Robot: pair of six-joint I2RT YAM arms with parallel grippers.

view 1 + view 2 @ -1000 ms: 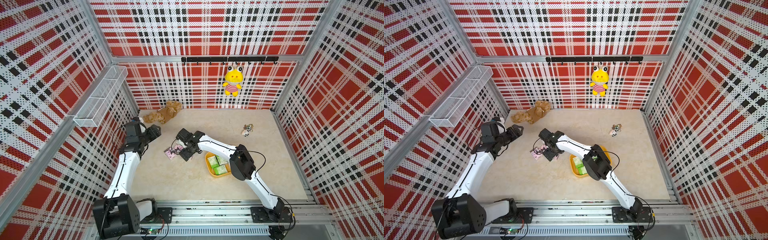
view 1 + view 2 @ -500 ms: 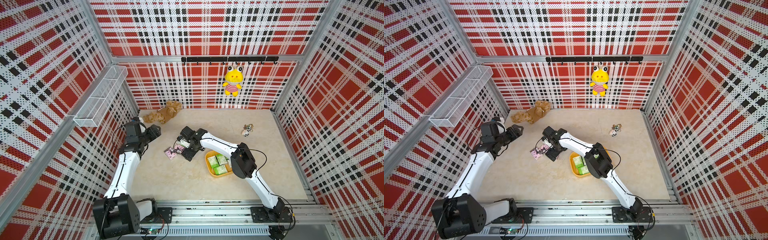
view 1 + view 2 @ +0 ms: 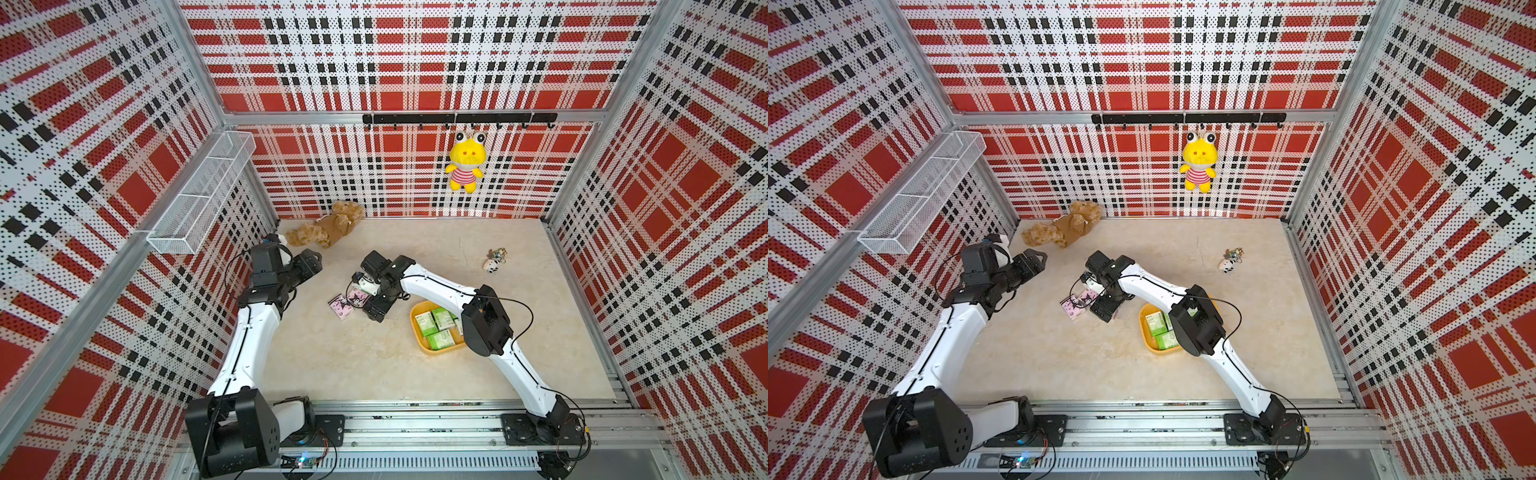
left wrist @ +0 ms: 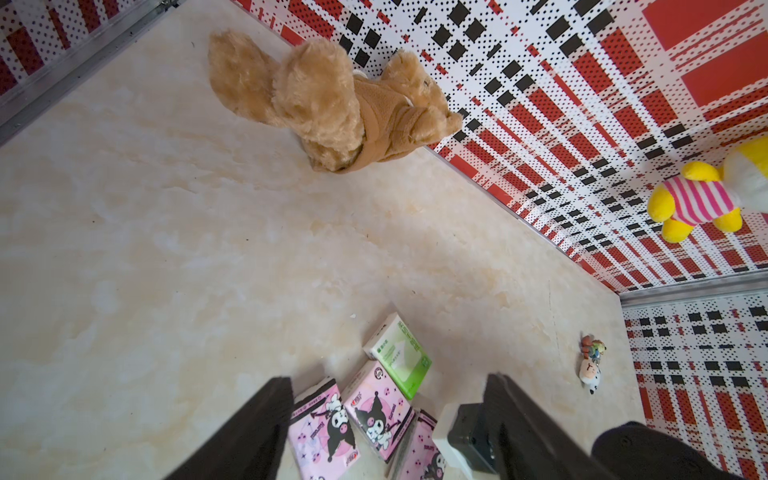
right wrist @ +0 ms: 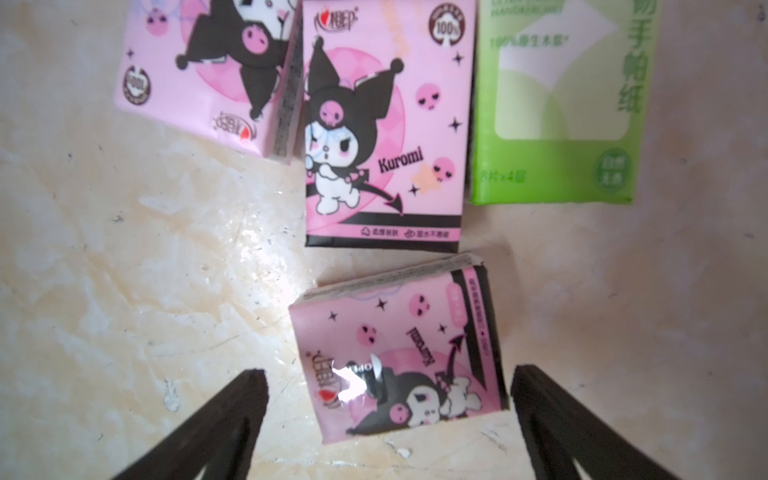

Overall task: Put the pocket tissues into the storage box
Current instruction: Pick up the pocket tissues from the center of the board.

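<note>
Three pink pocket tissues lie on the table beside a green one [image 5: 557, 104]. My right gripper [image 5: 388, 399] hangs low over them, open, with the nearest pink pack [image 5: 399, 357] lying loose between its fingers [image 5: 232, 415]. In both top views the right gripper [image 3: 376, 309] [image 3: 1104, 309] is just right of the pink packs [image 3: 349, 301]. The yellow storage box [image 3: 440, 352] [image 3: 1167, 352] sits further right, holding several green packs [image 3: 440, 328], partly hidden by the right arm. My left gripper [image 3: 313, 259] [image 4: 386, 395] is raised at the left, open and empty.
A brown plush bear [image 3: 328, 226] lies at the back left. A yellow frog plush [image 3: 465, 164] hangs from the hook rail on the back wall. A small keychain toy [image 3: 494, 262] lies at the back right. A white wire basket [image 3: 199, 195] is mounted on the left wall.
My right gripper has shifted slightly right over the pink packs and its jaws have widened. The left arm has not moved.
</note>
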